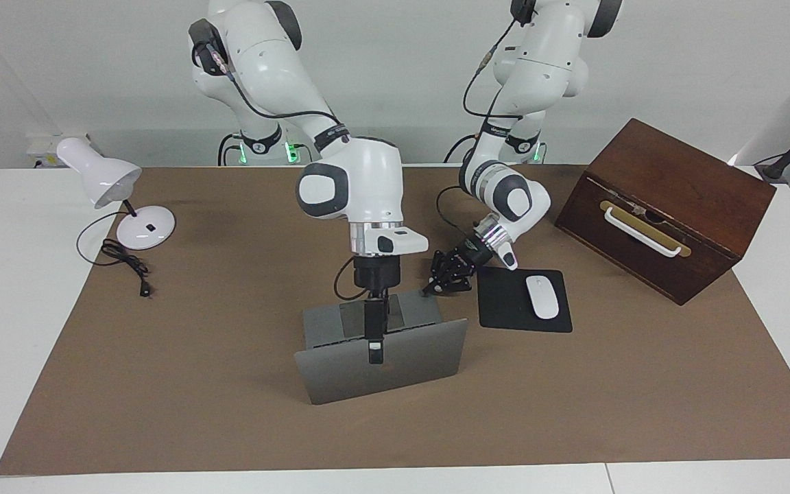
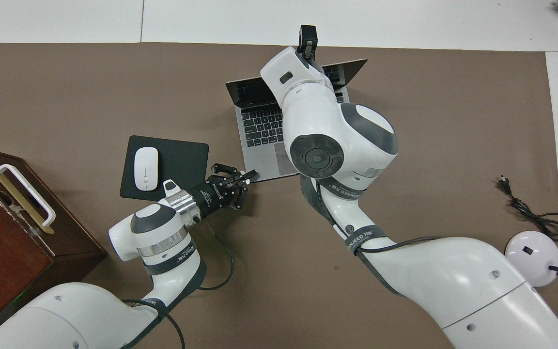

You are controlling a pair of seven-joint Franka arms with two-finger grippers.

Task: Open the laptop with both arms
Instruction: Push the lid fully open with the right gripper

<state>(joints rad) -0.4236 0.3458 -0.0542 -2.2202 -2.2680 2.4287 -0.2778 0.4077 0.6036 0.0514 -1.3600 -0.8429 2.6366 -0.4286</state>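
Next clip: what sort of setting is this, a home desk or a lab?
Most likely a robotics lab staged as a desk: two arms work a laptop on a brown mat, with a mouse pad, white desk lamp and wooden box as props.
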